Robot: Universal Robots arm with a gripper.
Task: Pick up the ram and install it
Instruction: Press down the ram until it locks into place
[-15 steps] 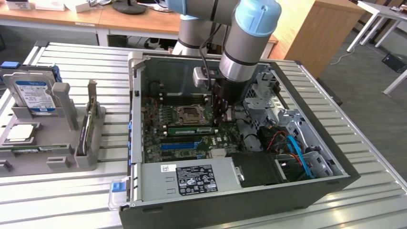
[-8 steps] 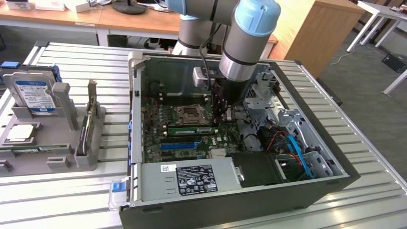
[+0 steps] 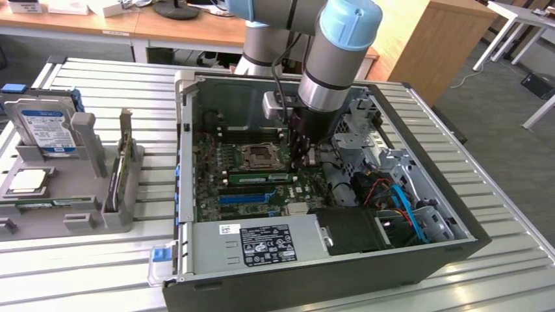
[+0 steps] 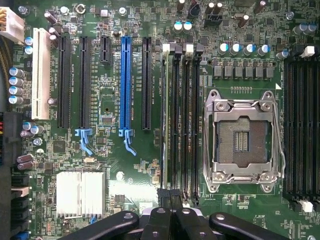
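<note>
Hanging over the glossy green motherboard [image 4: 150,165], the black jaws sit closed; thin ram [image 4: 165,115] slotted edgewise.

An open computer case [image 3: 208,273] lies on a slatted metal table [image 3: 104,279]. At the exterior view's left, a grey holder rack [image 3: 78,214] holds a blue-labelled hard drive [image 3: 45,130]. Inside, a blue slot [image 4: 125,82] lies near the empty processor socket [image 4: 241,141].

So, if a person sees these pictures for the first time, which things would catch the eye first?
Probably the grey robot arm, reaching down into the open computer case, with its end effector low over the green motherboard. In the wrist view, the long blue slot and the empty silver processor socket stand out most.
</note>
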